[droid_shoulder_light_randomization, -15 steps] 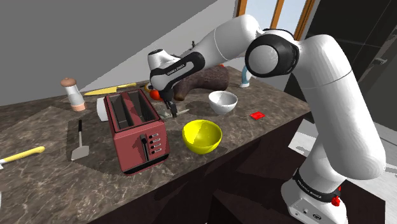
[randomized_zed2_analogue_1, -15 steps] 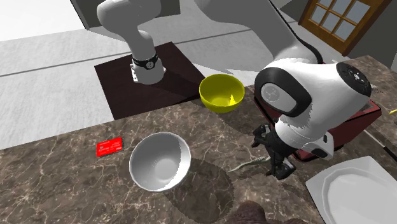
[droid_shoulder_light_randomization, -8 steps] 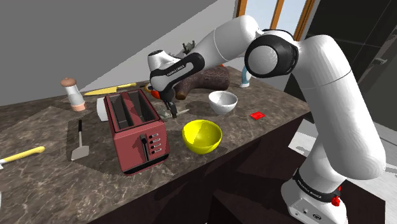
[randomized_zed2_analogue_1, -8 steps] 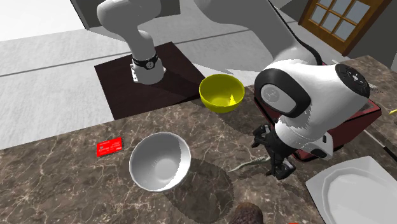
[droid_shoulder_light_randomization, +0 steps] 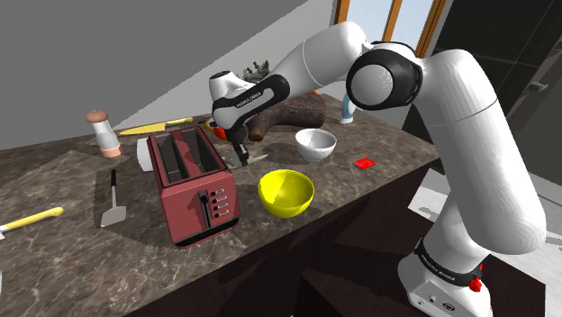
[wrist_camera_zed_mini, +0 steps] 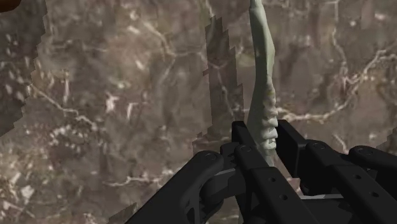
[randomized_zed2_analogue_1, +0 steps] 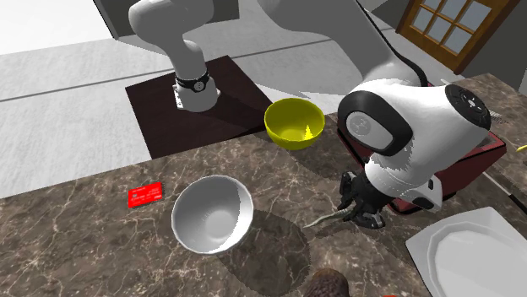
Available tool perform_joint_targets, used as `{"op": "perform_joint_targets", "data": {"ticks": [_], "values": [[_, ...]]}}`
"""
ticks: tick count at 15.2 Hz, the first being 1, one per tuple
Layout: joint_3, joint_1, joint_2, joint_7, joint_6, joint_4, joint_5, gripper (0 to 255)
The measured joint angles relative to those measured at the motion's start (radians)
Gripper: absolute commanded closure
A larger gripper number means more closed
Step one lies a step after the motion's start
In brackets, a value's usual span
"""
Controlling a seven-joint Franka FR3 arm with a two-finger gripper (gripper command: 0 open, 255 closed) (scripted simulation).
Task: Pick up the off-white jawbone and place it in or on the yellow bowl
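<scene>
The off-white jawbone (wrist_camera_zed_mini: 262, 83) is a thin, curved, toothed piece lying on the dark marble counter (droid_shoulder_light_randomization: 81, 243), between the red toaster and the white bowl. My black gripper (wrist_camera_zed_mini: 264, 143) is shut on its near end, with a finger pressed against each side. In the shoulder view the gripper (droid_shoulder_light_randomization: 240, 155) points down at the counter just behind the toaster, and the jawbone (droid_shoulder_light_randomization: 255, 158) sticks out beside it. The second exterior view shows the gripper (randomized_zed2_analogue_1: 361, 211) low over the jawbone (randomized_zed2_analogue_1: 325, 219). The yellow bowl (droid_shoulder_light_randomization: 286, 193) (randomized_zed2_analogue_1: 294, 123) stands upright near the counter's front edge.
A red toaster (droid_shoulder_light_randomization: 192, 185) stands close beside the gripper. A white bowl (droid_shoulder_light_randomization: 315, 144) (randomized_zed2_analogue_1: 213, 214), a red card (droid_shoulder_light_randomization: 364, 164) and a brown log-shaped thing (droid_shoulder_light_randomization: 293, 113) lie around it. A spatula (droid_shoulder_light_randomization: 113, 203) and shaker (droid_shoulder_light_randomization: 104, 133) sit left of the toaster in the shoulder view. A white plate (randomized_zed2_analogue_1: 473, 253) lies near the hand.
The fingers stood apart around the jawbone's end and have now come together on it. The arm has hardly moved.
</scene>
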Motion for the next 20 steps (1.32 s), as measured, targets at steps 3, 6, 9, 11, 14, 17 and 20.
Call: {"op": "perform_joint_targets", "data": {"ticks": [3,6,9,11,14,17,20], "values": [[0.0,0.0,-0.002,-0.001,-0.006,0.004,0.0,255],[0.001,0.001,-0.023,-0.003,-0.027,0.004,0.001,255],[0.001,0.0,-0.041,-0.008,-0.057,0.017,0.003,255],[0.001,0.0,-0.054,-0.011,-0.076,0.023,0.004,255],[0.002,0.0,-0.069,-0.014,-0.105,0.037,0.005,255],[0.002,0.0,-0.083,-0.018,-0.135,0.054,0.007,255],[0.003,0.001,-0.097,-0.022,-0.169,0.073,0.008,255]]}}
